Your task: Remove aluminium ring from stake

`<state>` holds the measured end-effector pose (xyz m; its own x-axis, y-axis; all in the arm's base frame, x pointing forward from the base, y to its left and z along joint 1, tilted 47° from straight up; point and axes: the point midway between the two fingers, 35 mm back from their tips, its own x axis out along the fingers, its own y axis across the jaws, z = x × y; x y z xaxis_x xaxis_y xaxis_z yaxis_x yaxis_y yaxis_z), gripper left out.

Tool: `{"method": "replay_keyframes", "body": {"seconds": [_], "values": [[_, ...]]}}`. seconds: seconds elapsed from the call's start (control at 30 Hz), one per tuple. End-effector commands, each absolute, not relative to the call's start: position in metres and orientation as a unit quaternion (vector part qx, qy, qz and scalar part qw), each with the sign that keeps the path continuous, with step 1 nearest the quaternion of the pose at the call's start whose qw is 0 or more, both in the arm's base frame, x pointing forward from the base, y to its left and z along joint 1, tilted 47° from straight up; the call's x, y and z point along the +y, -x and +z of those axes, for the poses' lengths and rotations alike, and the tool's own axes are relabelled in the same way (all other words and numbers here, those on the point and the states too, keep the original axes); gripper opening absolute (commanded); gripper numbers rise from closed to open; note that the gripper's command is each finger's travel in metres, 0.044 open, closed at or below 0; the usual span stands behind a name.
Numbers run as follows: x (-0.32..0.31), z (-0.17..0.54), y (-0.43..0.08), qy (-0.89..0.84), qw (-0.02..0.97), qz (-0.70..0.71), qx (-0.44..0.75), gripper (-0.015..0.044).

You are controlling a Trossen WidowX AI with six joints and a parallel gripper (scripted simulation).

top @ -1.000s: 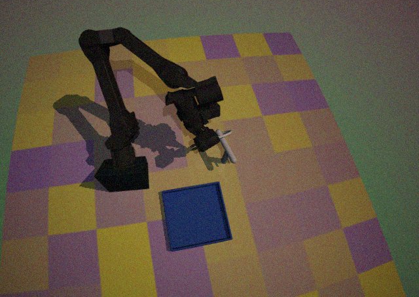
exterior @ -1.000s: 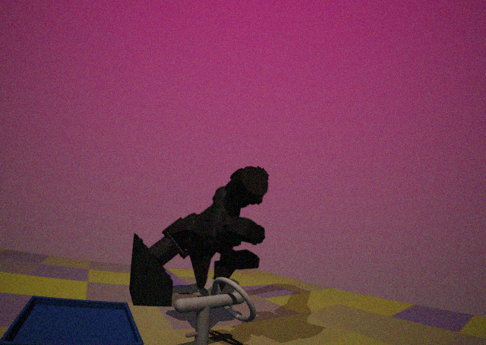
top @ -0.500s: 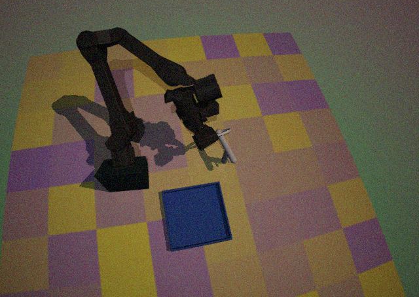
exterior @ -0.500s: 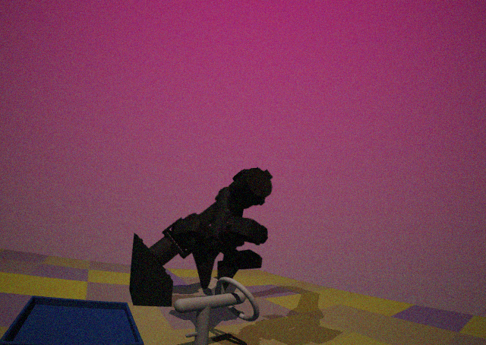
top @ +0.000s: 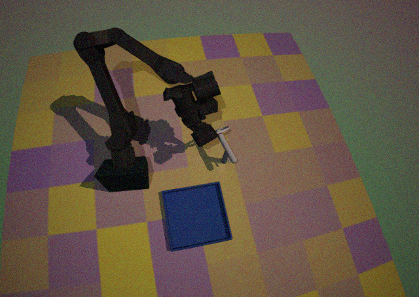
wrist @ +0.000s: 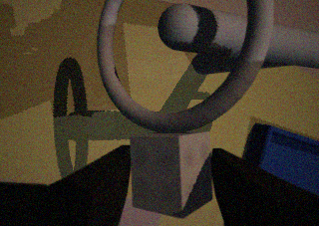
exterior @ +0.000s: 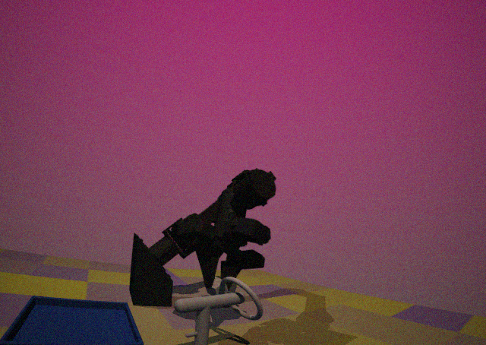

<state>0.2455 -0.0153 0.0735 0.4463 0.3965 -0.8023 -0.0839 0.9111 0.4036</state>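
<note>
Right now my jaws are clamped on the small welded tab (wrist: 157, 171), one dark finger pressed to each side of it. My gripper (top: 213, 135) (exterior: 219, 286) (wrist: 170, 156) has the aluminium ring (top: 227, 128) (exterior: 255, 295) (wrist: 107, 62) by that tab, up at one end of the cross-bar (top: 227, 148) (exterior: 209, 302) (wrist: 294, 47) and well above the foot of the steel stake (top: 224, 157) (exterior: 202, 325). From the wrist I look through the ring's opening and see the bar's rounded end framed in it, with one side of the ring crossing in front of the bar. The light is dim and the angles awkward, so I can't fairly say whether the bar's tip sits inside the ring or just beyond its plane.

The ring stands steeply tilted, not flat; the exterior view shows it as a slanting oval at the bar end farther from the tray. Below the bar, the post is upright, with a short peg (exterior: 190, 335) sticking out low on one side.

My blue tray (top: 196, 216) (exterior: 74, 321) (wrist: 294, 158) lies on the patchwork surface (top: 287, 172) (exterior: 377, 321), apart from the stake and near my black base (top: 122, 178) (exterior: 151, 290). The ring is outside it.
</note>
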Motion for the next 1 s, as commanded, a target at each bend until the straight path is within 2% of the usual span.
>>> {"method": "replay_keyframes", "body": {"seconds": [0.0,0.97], "values": [[-0.015,0.078,-0.246,-0.151,0.840,0.139,0.503,0.0000],[-0.003,0.089,-0.243,-0.151,0.840,0.139,0.503,0.0000]]}}
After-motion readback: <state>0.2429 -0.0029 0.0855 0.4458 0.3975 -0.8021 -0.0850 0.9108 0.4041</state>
